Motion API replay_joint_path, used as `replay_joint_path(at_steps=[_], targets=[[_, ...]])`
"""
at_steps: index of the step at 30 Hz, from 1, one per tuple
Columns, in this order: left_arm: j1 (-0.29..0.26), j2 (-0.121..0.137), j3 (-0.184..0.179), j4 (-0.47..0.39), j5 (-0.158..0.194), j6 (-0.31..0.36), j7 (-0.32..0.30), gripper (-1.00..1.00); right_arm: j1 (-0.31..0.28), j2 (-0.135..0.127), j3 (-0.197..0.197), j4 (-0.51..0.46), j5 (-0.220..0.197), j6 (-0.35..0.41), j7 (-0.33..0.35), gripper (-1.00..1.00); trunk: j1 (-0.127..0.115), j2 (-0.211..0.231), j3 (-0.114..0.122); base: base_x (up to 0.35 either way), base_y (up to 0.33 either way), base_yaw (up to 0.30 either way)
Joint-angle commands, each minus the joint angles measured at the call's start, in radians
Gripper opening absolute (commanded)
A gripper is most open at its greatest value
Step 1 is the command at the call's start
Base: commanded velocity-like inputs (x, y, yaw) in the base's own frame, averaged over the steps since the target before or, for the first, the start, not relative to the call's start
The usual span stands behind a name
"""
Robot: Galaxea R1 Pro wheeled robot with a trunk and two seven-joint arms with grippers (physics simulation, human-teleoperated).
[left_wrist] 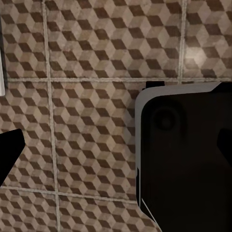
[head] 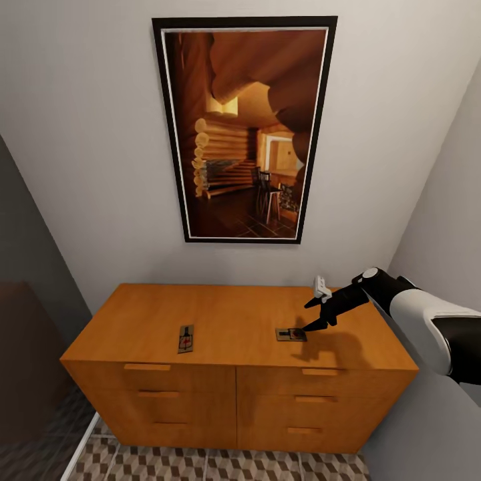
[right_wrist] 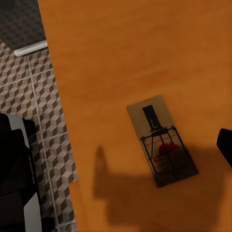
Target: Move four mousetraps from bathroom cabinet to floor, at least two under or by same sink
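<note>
The orange-brown cabinet [head: 234, 314] stands against the wall, drawers shut. Two mousetraps lie flat on its top: one left of centre [head: 186, 339], one to the right [head: 291, 334]. My right gripper [head: 311, 316] hangs open just above the right mousetrap's right end, with nothing between its fingers. In the right wrist view that mousetrap [right_wrist: 162, 147] lies on the cabinet top [right_wrist: 145, 58], and one dark fingertip [right_wrist: 225, 145] shows beside it. My left gripper [left_wrist: 116, 150] hangs low over the bathroom floor [left_wrist: 87, 58], fingers spread wide, holding nothing. The sink is out of view.
A large framed picture [head: 244, 130] hangs above the cabinet. A grey wall [head: 447, 220] closes in on the right, and a dark panel [head: 30, 361] stands on the left. Patterned floor tiles [head: 200, 464] run along the cabinet front. My black base [left_wrist: 186, 154] sits below the left gripper.
</note>
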Motion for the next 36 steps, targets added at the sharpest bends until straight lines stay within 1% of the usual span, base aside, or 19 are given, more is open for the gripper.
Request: replay_joint_path(at_steps=[1, 12, 22, 36], targets=[[-0.002, -0.001, -0.009, 0.004, 0.008, -0.006, 0.0, 1.0, -0.001, 0.0, 0.008, 0.0, -0.004, -0.009, 0.001, 1.0, 0.001, -0.002, -0.002, 0.0, 0.0, 0.0], [-0.002, -0.001, -0.009, 0.004, 0.008, -0.006, 0.0, 1.0, -0.001, 0.001, 0.008, 0.0, -0.005, -0.009, -0.009, 1.0, 0.001, -0.002, -0.005, 0.0, 0.0, 0.0], [-0.002, -0.001, -0.009, 0.004, 0.008, -0.006, 0.0, 1.0, -0.001, 0.005, 0.008, 0.0, -0.005, -0.009, -0.025, 1.0, 0.001, -0.002, -0.014, 0.0, 0.0, 0.0], [-0.002, -0.001, -0.009, 0.004, 0.008, -0.006, 0.0, 1.0, -0.001, 0.007, 0.008, 0.0, -0.005, -0.009, -0.028, 1.0, 0.001, -0.002, -0.03, 0.0, 0.0, 0.0]])
